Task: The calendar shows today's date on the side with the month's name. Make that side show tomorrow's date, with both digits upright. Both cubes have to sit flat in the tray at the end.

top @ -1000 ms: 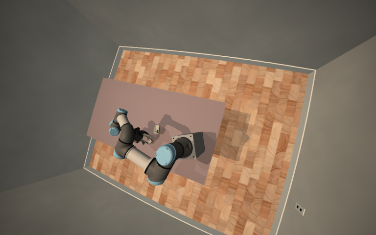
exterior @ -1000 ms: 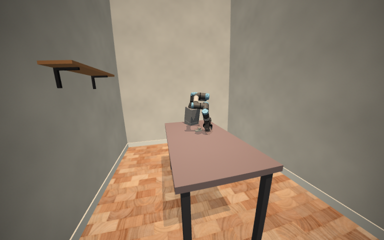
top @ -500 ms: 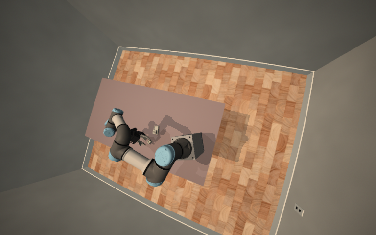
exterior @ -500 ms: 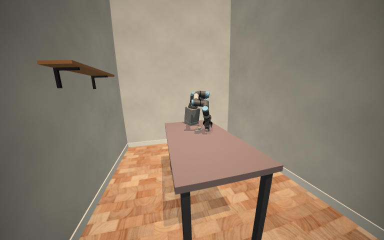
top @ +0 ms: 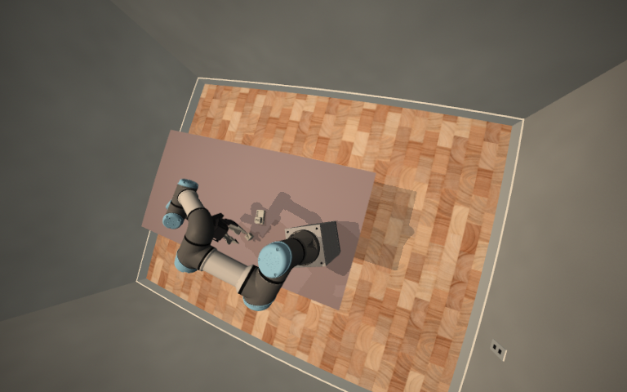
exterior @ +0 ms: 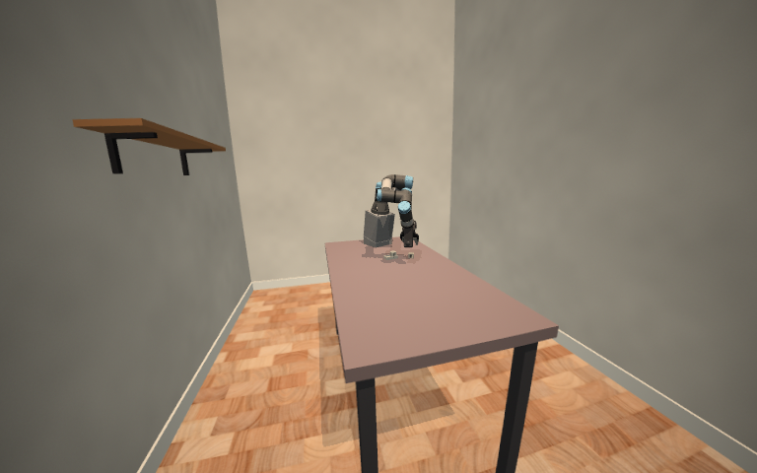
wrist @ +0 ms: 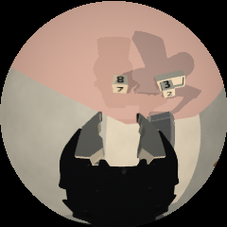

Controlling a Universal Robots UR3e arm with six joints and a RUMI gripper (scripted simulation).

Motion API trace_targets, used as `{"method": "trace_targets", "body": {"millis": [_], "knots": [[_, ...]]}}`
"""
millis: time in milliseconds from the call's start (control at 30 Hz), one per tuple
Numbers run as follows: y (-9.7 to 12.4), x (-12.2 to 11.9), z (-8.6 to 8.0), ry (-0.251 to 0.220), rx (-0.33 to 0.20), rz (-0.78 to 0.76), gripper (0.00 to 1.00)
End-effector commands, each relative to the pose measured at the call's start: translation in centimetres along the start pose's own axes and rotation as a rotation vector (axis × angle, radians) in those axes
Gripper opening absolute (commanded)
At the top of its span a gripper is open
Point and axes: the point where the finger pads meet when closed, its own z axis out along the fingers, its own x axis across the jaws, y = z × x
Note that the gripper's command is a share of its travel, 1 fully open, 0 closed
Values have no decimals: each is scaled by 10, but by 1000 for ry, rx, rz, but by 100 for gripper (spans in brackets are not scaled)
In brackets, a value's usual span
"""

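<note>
The fingers [top: 236,235] [exterior: 408,245] stand partly open, with nothing between them. Ahead of them, near the centre of the wrist view, one cube [top: 248,236] [exterior: 410,255] [wrist: 120,83] sits on the desk [top: 277,162] [exterior: 430,311] [wrist: 52,52], showing an 8 above a 7. To its right in that view lies the calendar tray [top: 262,211] [exterior: 387,257] [wrist: 178,75], apart from the cube. The other cube [top: 258,220] [exterior: 393,253] [wrist: 167,88] is at the tray's left end, showing a 3 and what seems to be a 2.

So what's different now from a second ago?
The tool has risen and, seen from the top, drawn back left, off the loose cube. It's open with nothing in it; whether it let that cube go, I can't tell. The tray looks unmoved.
</note>
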Motion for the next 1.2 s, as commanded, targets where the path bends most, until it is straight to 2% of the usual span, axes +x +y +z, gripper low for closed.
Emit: {"method": "trace_targets", "body": {"millis": [0,767,1167], "knots": [[3,0,-4,-1,3,-1,40],[2,0,-5,0,20,-1,40],[0,-1,-6,2,65,-1,40]]}}
